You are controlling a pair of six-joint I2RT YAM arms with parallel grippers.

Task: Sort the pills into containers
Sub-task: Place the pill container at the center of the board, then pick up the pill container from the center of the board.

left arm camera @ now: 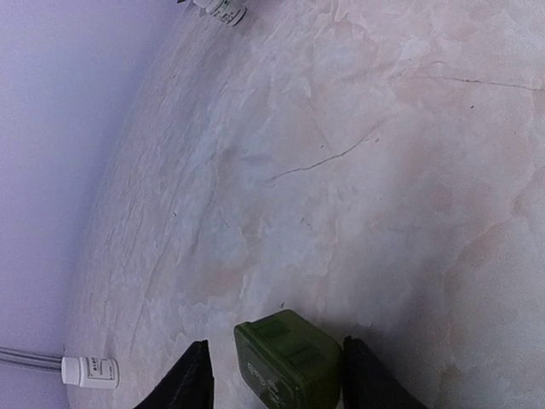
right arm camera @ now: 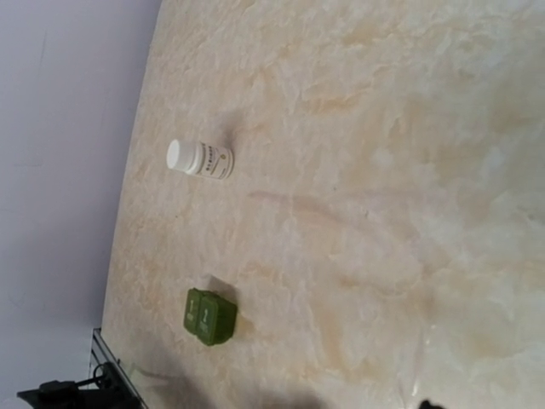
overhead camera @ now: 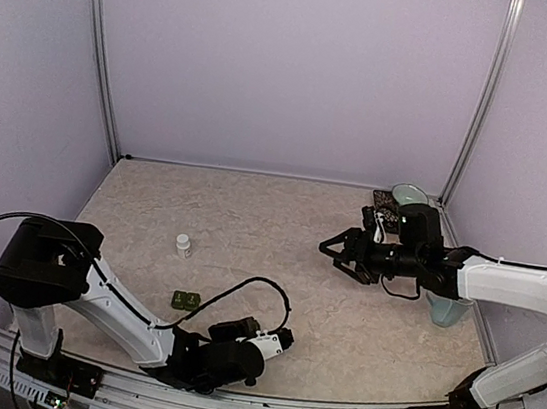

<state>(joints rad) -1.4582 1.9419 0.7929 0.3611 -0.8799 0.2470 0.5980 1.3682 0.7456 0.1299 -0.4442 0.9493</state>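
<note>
A dark green container piece (overhead camera: 185, 301) lies on the table left of my left gripper (overhead camera: 237, 328). The right wrist view shows it with two shut lids marked 1 and 2 (right arm camera: 210, 317). In the left wrist view my left gripper (left arm camera: 277, 379) is open, rolled on its side. A second green lidded container piece (left arm camera: 289, 358) sits between its fingers, touching the right finger (left arm camera: 375, 379), with a gap to the left one. My right gripper (overhead camera: 333, 248) is open and empty above the right half of the table. No loose pills show.
A white pill bottle (overhead camera: 183, 244) stands upright behind the two-lid piece; it also shows in the right wrist view (right arm camera: 200, 158) and the left wrist view (left arm camera: 89, 372). A pale blue mug (overhead camera: 446, 310) stands under my right arm. A green bowl (overhead camera: 409, 195) on a dark patterned mat sits at the back right corner.
</note>
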